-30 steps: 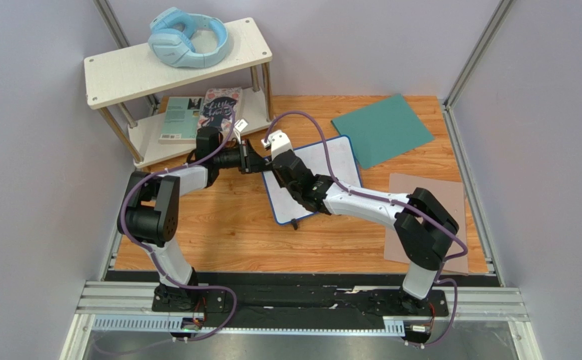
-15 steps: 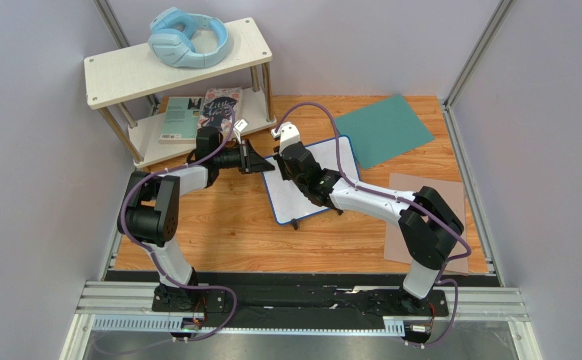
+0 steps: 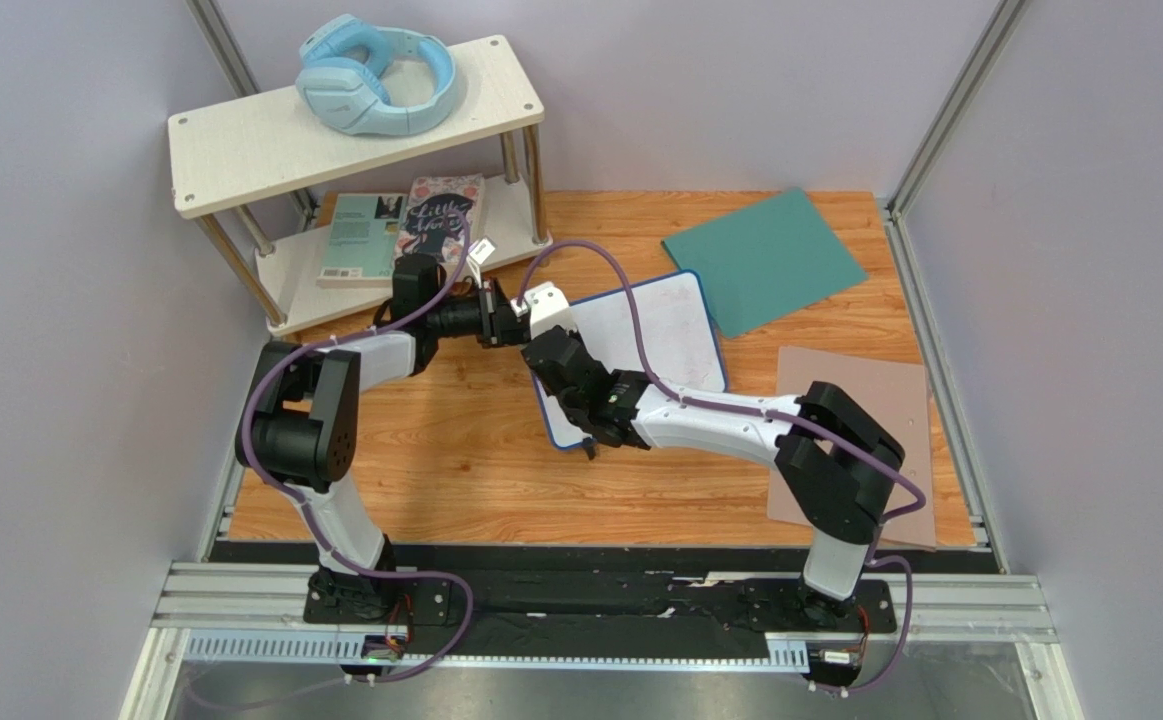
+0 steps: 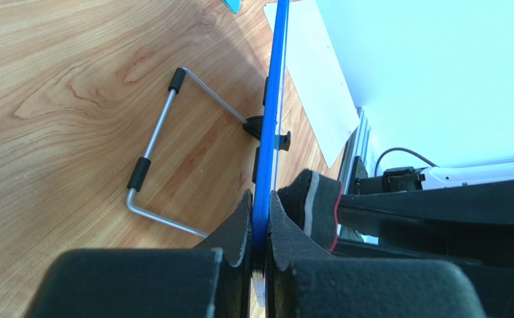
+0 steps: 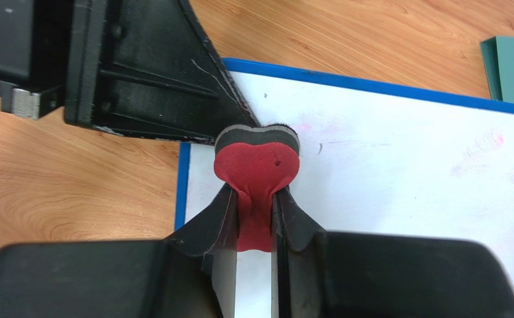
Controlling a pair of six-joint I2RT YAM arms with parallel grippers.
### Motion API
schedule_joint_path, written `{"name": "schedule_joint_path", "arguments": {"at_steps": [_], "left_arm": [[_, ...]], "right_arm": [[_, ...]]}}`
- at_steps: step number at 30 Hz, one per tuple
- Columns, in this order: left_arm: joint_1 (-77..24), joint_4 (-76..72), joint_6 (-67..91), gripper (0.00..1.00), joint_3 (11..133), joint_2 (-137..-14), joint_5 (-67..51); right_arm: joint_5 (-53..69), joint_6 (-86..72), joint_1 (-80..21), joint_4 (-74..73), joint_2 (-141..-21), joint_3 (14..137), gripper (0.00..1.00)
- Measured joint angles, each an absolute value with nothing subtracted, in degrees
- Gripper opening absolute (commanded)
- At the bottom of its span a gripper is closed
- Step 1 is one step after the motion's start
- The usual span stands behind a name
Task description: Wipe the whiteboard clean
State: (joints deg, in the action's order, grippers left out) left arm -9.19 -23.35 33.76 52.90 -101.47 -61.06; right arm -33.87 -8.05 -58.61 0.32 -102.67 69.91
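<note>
Flanking whiteboard point(image 3: 670, 338): shelf point(image 3: 242, 143), teal sheet point(image 3: 763, 258), maybe a mat point(image 3: 861, 398).

Wooden table point(image 3: 437, 465); teal sheet point(image 3: 765, 258), mat point(image 3: 858, 365), shelf point(image 3: 242, 143).

Pale blue headphones point(image 3: 377, 75) sit on the top board of a two-tier shelf point(image 3: 242, 143) at upper left. Two books point(image 3: 362, 237) lie on its lower board (side by side). On the wooden table point(image 3: 452, 465), a teal sheet point(image 3: 765, 258) lies upper right, with a brown mat point(image 3: 880, 390) below it.
</note>
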Motion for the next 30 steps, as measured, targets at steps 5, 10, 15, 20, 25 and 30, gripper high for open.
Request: {"name": "schedule_joint_path", "arguments": {"at_steps": [5,10,15,20,25,30], "left_arm": [[-9.17,-23.42,33.71,0.00,52.88,-101.69,-60.99],[-9.17,-23.64,33.74,0.00,52.88,-101.71,-60.95],[-9.17,-23.79,33.80,0.00,52.88,-101.71,-61.04],[-9.17,-23.77,34.20,0.00,52.88,-101.71,-60.90],[-9.17,-23.68,34.37,0.00,52.88,-101.91,-60.82],[-9.17,-23.59,34.37,0.00,52.88,-101.93,-60.95]], "right_arm": [[-35.16,-10.13,-58.24,0.56,-102.21,68.14,0.00],[-34.48,-10.70,-57.17,0.08,-101.89,68.23,0.00],[-34.85,-9.63,-55.51,-1.54,-103.20,72.27,0.00],[-35.05,-9.15,-53.47,-1.69,-104.99,76.27,0.00],[-35.00,-8.95,-53.28,-2.31,-105.75,77.36,0.00],[-35.59,-8.54,-54.17,-0.78,-105.51,76.01,0.00]]}}
